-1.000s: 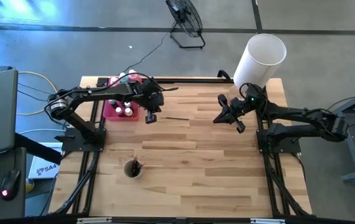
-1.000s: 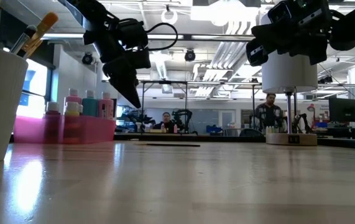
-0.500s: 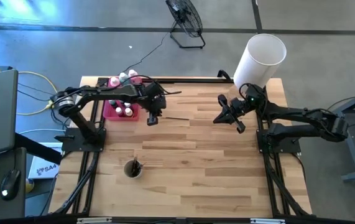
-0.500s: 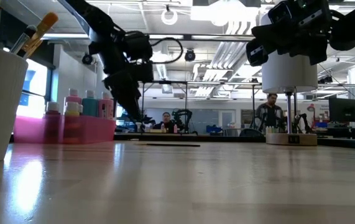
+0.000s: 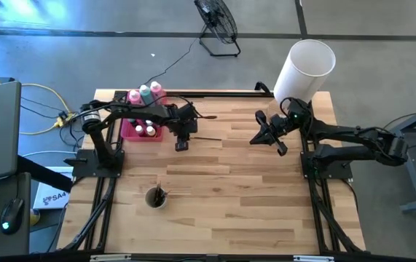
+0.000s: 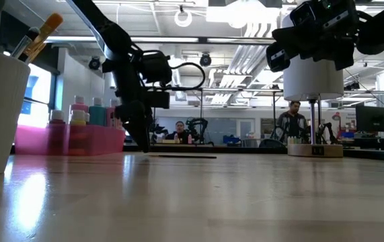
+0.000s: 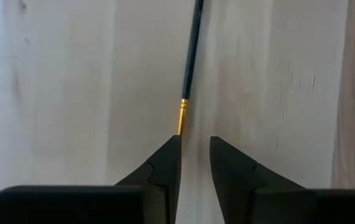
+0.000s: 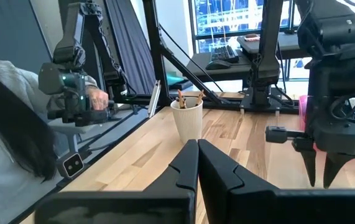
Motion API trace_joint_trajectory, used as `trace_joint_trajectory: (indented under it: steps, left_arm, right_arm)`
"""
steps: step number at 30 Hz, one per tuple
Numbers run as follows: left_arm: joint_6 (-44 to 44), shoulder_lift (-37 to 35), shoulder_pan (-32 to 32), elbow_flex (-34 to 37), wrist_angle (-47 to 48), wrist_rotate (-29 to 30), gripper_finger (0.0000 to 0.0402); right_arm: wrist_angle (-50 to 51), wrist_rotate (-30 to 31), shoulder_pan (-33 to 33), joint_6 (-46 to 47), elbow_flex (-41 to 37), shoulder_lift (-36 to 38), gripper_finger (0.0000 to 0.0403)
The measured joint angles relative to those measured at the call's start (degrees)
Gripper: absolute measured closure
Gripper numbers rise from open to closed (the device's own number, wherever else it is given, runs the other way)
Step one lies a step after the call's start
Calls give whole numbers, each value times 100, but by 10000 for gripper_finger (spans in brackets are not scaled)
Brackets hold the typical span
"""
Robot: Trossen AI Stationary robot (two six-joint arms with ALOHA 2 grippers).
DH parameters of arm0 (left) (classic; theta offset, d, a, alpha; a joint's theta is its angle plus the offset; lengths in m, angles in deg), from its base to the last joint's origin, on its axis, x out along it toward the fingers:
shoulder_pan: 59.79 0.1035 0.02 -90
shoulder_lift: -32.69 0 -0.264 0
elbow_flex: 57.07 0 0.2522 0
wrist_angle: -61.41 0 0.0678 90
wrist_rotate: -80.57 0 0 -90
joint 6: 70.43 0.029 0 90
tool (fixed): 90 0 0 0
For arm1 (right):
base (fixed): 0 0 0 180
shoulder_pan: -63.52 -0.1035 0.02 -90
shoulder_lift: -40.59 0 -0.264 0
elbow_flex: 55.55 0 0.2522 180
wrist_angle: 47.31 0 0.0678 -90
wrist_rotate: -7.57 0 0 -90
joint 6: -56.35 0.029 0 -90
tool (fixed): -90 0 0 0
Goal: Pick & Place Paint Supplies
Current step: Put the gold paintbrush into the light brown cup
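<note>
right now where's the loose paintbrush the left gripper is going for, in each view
High view: the paintbrush lies on bare wood just right of the left gripper.
Low view: a thin dark line flat on the table, right of that gripper's tips.
Left wrist view: dark handle and gold ferrule run ahead from the open fingers.
Right wrist view: not discernible.
Shared landmark: the left gripper itself.

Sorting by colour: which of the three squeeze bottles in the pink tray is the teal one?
The middle one: the teal bottle stands between the two pink bottles at the pink tray's far end.
</note>
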Motion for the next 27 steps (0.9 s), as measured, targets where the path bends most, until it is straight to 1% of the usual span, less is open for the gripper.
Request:
trace_joint_trajectory:
  steps: [4, 11, 18, 21, 27]
  left_arm:
    - [-15, 0, 0, 0, 9, 116, 320]
    - [-17, 95, 9, -7, -5, 111, 320]
    - [-17, 397, 15, -31, 5, -99, 320]
    - [-71, 413, 20, -31, 74, -231, 320]
    - [-163, 429, 20, -31, 257, -273, 320]
  right_arm:
    - [12, 0, 0, 0, 0, 0, 400]
    - [12, 0, 0, 0, 0, 0, 400]
    - [12, 0, 0, 0, 0, 0, 400]
    - [14, 0, 0, -6, 0, 0, 400]
    - [14, 15, 0, -20, 0, 0, 400]
